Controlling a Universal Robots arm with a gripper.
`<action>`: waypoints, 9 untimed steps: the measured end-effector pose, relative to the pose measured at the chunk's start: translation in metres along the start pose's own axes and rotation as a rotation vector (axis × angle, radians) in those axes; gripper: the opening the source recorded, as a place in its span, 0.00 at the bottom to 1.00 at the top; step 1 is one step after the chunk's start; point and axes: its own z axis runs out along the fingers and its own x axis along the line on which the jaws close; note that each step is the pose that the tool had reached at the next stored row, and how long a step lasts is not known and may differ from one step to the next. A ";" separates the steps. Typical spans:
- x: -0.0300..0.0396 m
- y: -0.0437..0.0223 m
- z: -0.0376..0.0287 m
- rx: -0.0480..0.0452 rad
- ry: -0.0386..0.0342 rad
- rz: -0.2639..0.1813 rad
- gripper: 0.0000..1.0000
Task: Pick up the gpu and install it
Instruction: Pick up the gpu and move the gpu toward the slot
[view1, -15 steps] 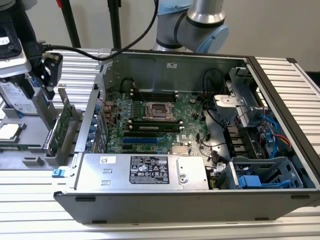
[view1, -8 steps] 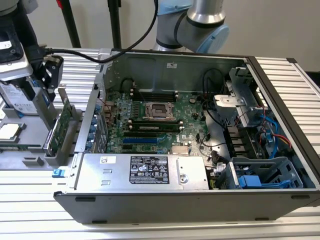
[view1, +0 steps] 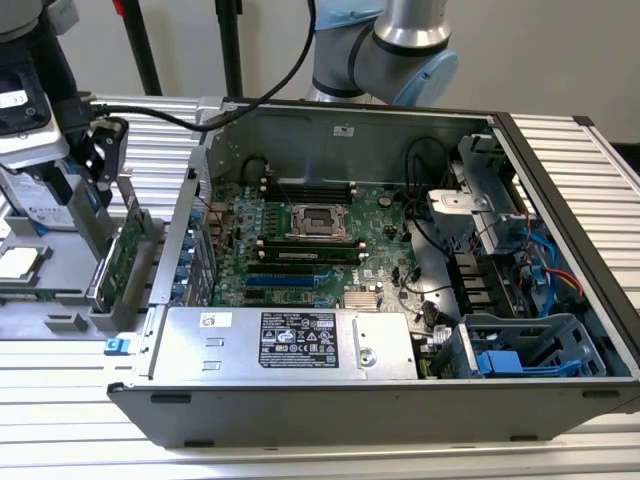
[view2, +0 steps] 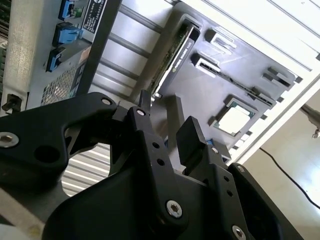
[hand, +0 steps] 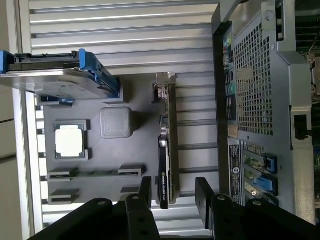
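An open computer case sits beside a grey tray holding a processor chip

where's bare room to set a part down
Bare slatted table in front of the computer case and on the exterior view's right. Crowded: the grey tray with gpu, processor and hard drive; a slim gap separates tray and case.

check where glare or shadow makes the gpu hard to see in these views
Exterior view: even light, the gpu is well lit in its grey tray. Second wrist view: the slatted table washes out white and the open tool looks dark. First wrist view: the table is bright too, the processor chip glares white, the gpu's edge is dark.
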 end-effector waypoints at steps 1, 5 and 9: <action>0.0000 0.0000 0.0007 0.0001 0.0002 0.000 1.00; 0.0000 -0.0002 0.0036 0.0001 0.0006 0.000 1.00; 0.0000 -0.0003 0.0065 0.0002 0.0011 0.000 1.00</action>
